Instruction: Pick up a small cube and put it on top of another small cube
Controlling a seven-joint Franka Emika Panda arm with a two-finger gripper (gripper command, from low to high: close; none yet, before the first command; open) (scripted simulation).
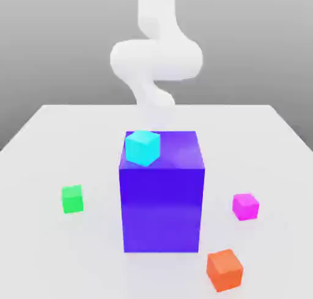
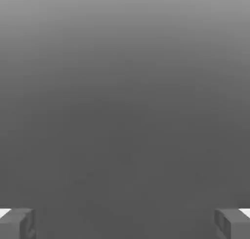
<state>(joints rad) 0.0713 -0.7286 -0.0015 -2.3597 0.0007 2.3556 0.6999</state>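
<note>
Green cube [image 1: 73, 199] seen at left on the table [image 1: 159, 117]. Cyan cube [image 1: 143, 148] set on the big blue-purple block [image 1: 161, 200], centre. Gripper [image 2: 125, 224] seen wide open in the hand view, nothing held. Orange cube [image 1: 224, 270] placed near, right of the block; magenta cube [image 1: 246, 206] placed farther right.

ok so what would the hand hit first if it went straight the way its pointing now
The way looks free for the open hand as far as the hand view shows: plain grey lies ahead, though its depth is unclear.
</note>
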